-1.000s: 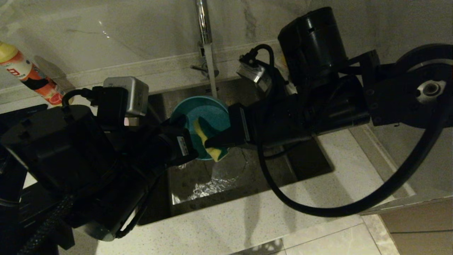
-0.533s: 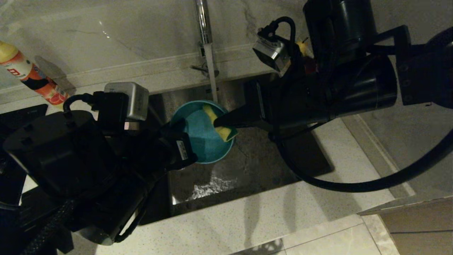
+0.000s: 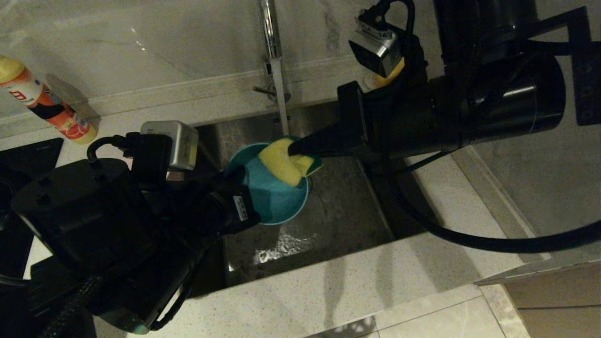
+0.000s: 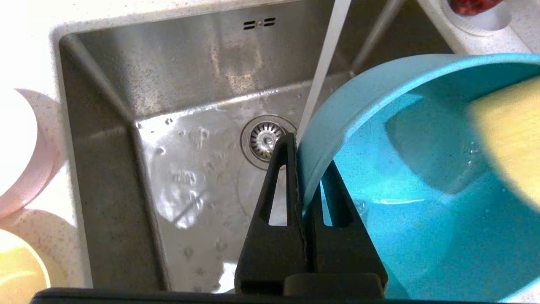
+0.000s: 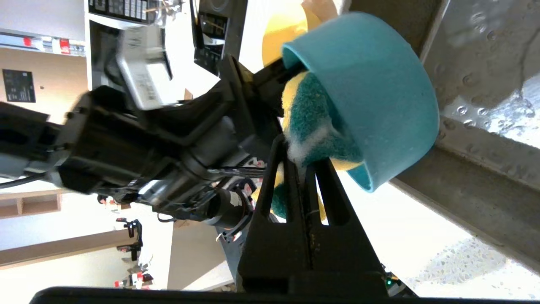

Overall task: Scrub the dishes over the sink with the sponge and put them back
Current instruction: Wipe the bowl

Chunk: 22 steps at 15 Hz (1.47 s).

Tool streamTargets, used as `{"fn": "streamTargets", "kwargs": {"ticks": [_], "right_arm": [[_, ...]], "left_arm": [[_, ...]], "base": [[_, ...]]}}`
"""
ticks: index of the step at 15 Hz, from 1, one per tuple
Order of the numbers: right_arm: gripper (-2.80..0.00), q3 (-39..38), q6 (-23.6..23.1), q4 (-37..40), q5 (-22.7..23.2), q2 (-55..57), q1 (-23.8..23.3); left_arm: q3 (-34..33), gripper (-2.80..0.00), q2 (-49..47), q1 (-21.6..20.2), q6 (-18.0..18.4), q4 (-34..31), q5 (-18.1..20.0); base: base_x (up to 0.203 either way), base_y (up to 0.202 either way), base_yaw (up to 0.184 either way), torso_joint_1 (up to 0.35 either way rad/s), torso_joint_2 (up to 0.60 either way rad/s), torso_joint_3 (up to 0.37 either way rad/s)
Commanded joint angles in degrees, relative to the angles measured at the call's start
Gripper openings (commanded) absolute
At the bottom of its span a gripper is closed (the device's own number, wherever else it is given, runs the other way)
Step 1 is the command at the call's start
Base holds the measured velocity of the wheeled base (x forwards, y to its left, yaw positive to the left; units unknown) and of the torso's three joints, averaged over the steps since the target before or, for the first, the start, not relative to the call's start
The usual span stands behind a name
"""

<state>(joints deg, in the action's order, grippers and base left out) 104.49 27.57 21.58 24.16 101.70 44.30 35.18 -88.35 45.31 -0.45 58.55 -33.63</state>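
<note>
Over the sink (image 3: 338,206), my left gripper (image 3: 240,174) is shut on the near rim of the light blue bowl (image 3: 277,199), one finger inside and one outside, and the bowl is tilted. The same grip shows in the left wrist view, gripper (image 4: 306,169) on bowl (image 4: 422,228). From the right, my right gripper (image 3: 293,149) is shut on the sponge (image 3: 284,164), which presses on the bowl's far rim and inside. In the right wrist view the gripper (image 5: 301,152) pinches the sponge (image 5: 312,118), its green face with foam inside the bowl (image 5: 379,101). A pink bowl (image 4: 21,169) and a yellow bowl (image 4: 17,261) sit on the counter beside the sink.
Water runs from the chrome tap (image 3: 271,47) in a thin stream (image 4: 325,63) past the bowl towards the drain strainer (image 4: 265,141). A white dish with fruit (image 4: 481,19) stands behind the sink. A bottle (image 3: 42,101) and a dark hob (image 3: 28,155) lie at the left.
My right gripper has drawn the sponge from the bowl's near lower side across to its far rim, and the right arm has risen. The left gripper keeps hold of the bowl.
</note>
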Motion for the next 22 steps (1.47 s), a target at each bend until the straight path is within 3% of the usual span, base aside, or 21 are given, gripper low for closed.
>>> {"fn": "streamTargets", "kwargs": {"ticks": [1,12,22], "right_arm": [[-2.8,-0.51,0.11,0.13,0.18,-0.56,0.44],[-2.8,-1.65,0.02,-0.13,0.03,4.97,1.96],[-2.8,-5.08,0.02,0.0,-2.19,-1.5,0.61]], "left_arm": [[-0.13,-2.8,-0.07,0.04,0.01,0.69,-0.2],[0.42,-2.8,1.33,0.04,0.01,0.6,-0.12],[1.56,-2.8,0.29,-0.66,0.1,0.37,-0.29]], "base": [[0.0,0.0,0.0,0.0,0.0,0.0],[0.0,0.0,0.0,0.0,0.0,0.0],[0.0,0.0,0.0,0.0,0.0,0.0]]}}
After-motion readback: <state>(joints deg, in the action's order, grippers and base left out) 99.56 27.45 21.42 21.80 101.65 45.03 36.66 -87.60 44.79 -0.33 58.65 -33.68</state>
